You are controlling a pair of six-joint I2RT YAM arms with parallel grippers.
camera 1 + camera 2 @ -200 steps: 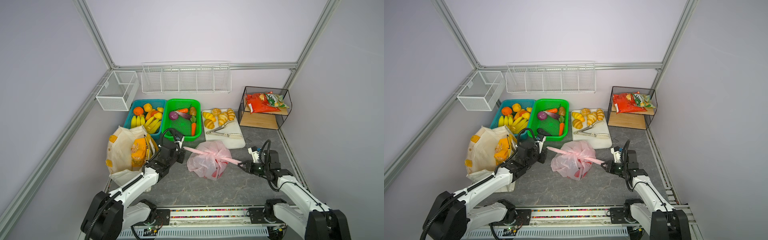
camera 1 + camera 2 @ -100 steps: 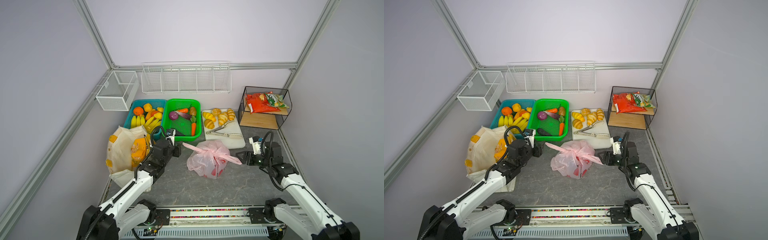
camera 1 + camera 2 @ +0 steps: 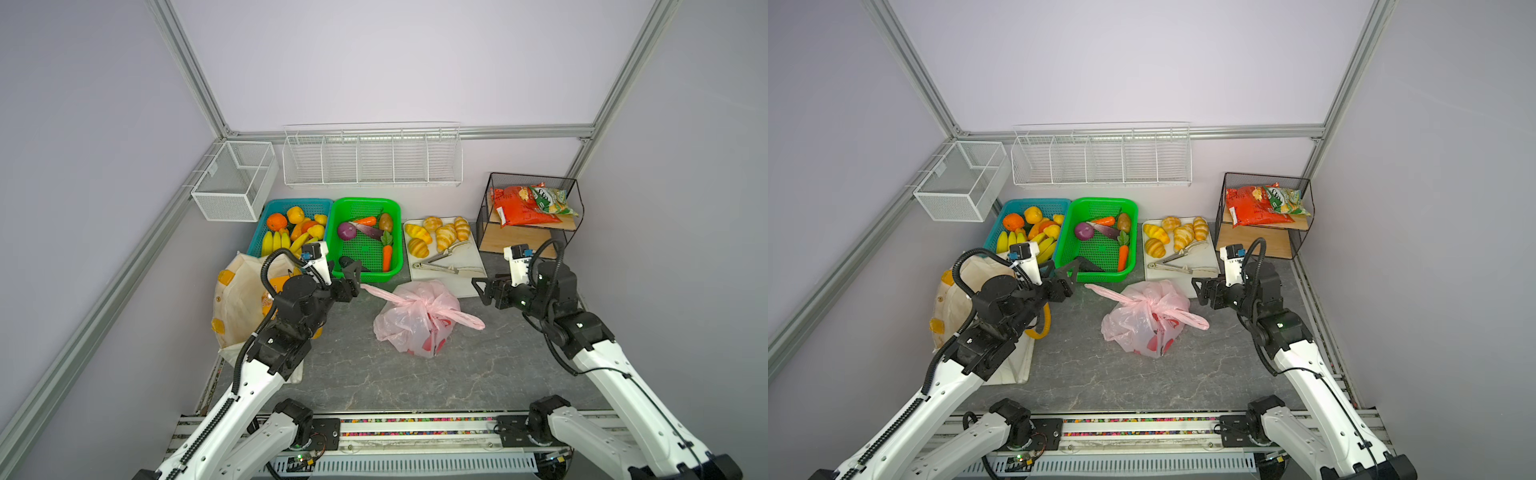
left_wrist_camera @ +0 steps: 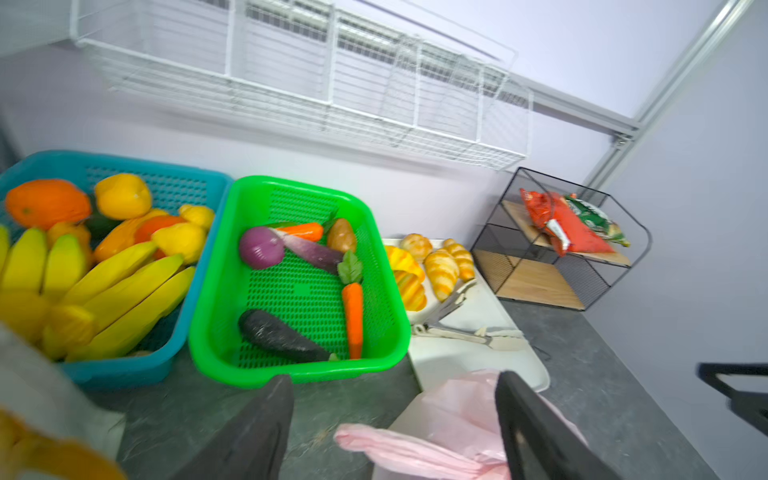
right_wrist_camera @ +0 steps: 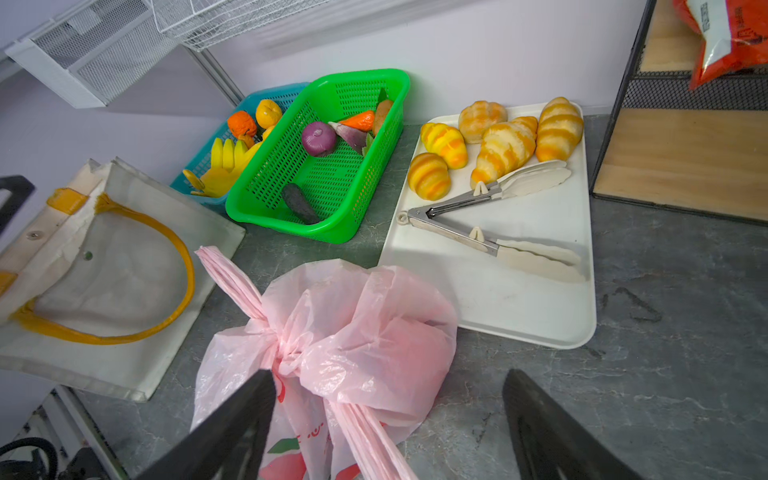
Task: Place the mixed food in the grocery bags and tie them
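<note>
Release at the pink bag (image 3: 415,328): my left pincer (image 3: 356,277) and right pincer (image 3: 478,292), a second ago clamped on the bag's two handle tails and drawing them taut, now stand with jaws wide and hold nothing. The tails have gone slack. The left tail (image 3: 378,293) reaches toward my left pincer; the right tail (image 3: 469,321) still sticks out to the right of the knot. The bag sits much where it sat, mid-table, just near of the white tray (image 5: 498,299), knotted at the top. The canvas tote (image 3: 237,299) lies at the left, beside my left arm.

In both top views my left pincer hides part of the near rim of the green basket (image 3: 365,202). The left wrist view shows that basket whole, the purple onion (image 4: 261,248) at its far end and the dark eggplant (image 4: 282,336) at its near end, neither yet bagged, and the left tail's tip lying loose between my parted fingers (image 4: 257,428). Only the right wrist view shows the knot (image 5: 286,353) close up, the red apple print (image 5: 278,467) on the bag's side, and the tote's yellow handle (image 5: 189,270) lying flat on the canvas.
</note>
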